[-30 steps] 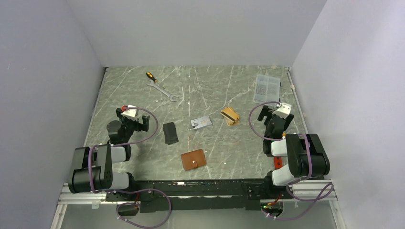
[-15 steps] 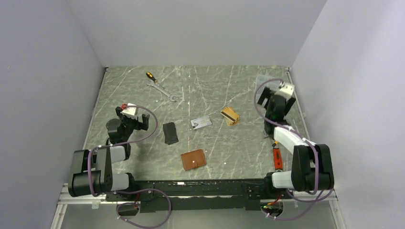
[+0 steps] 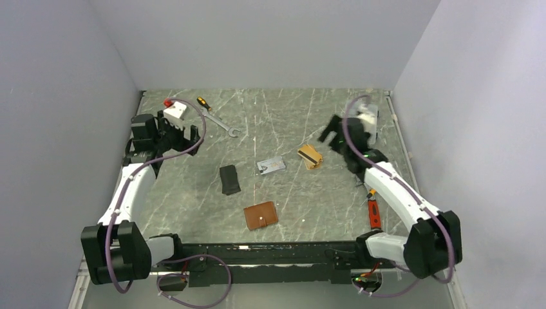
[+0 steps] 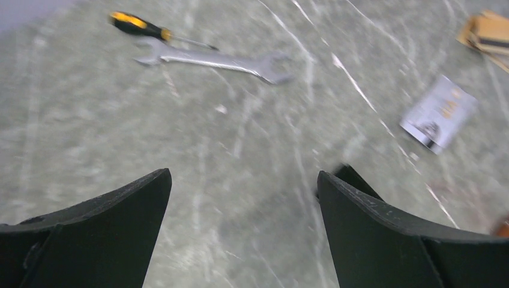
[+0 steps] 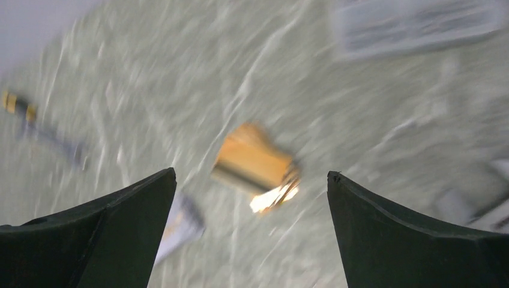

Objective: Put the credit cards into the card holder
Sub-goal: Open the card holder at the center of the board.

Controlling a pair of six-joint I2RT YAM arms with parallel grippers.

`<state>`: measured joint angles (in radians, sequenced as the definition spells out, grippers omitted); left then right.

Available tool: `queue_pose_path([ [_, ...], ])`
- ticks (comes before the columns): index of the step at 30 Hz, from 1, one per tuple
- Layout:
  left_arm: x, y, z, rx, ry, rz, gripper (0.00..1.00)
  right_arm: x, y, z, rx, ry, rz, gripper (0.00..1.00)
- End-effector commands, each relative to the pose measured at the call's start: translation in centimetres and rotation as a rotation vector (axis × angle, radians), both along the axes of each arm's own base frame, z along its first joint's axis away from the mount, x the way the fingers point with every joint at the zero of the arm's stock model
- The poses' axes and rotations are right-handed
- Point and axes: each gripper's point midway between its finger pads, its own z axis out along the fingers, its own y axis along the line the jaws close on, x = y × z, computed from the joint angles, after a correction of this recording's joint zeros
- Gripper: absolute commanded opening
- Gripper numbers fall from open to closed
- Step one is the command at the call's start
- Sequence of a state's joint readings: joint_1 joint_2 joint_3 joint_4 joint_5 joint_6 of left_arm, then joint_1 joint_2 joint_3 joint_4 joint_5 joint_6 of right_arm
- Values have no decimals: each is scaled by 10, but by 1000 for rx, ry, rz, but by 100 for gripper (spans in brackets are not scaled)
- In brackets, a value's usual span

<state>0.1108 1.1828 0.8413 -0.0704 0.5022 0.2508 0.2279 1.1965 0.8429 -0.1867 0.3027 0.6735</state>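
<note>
The card holder point(image 3: 261, 215), a tan-brown closed wallet, lies near the table's front centre. A stack of gold-orange credit cards point(image 3: 310, 156) point(image 5: 255, 165) lies right of centre, and a silver-grey card point(image 3: 271, 165) point(image 4: 438, 113) lies just to its left. My right gripper point(image 3: 331, 133) point(image 5: 251, 172) hangs open above and just right of the gold stack, holding nothing. Over the far left of the table my left gripper point(image 3: 188, 134) point(image 4: 243, 174) is open and empty, well away from the cards. The wrist views are blurred.
A stack of black cards point(image 3: 229, 179) point(image 4: 354, 177) lies left of the silver card. A wrench point(image 3: 219, 122) point(image 4: 216, 60) and a screwdriver point(image 3: 202, 102) point(image 4: 141, 25) lie at the far left. A clear plastic box point(image 5: 414, 24) sits far right. A red-handled tool point(image 3: 373, 212) lies under the right arm.
Both arms have unfolded from near their bases. The left reached up to the far left by the wrench; the right swung out and left over the gold cards. Both grippers stayed open.
</note>
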Motion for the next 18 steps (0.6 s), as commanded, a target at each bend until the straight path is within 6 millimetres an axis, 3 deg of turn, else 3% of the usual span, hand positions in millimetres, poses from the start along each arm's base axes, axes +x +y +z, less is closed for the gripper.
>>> queue_pose_path([
  [1,-60,-44,-33,-75,293,-191,99,-51,80,-10,-131,116,239,100],
  [5,-93,-78,-35,-76,324,-356,99,-100,141,-29,-153,148,489,99],
  [11,-135,-112,-51,-73,359,-561,99,-158,202,-71,-150,245,803,95],
  [18,-159,-136,-69,-47,391,-680,99,-185,249,-102,-94,290,1002,81],
])
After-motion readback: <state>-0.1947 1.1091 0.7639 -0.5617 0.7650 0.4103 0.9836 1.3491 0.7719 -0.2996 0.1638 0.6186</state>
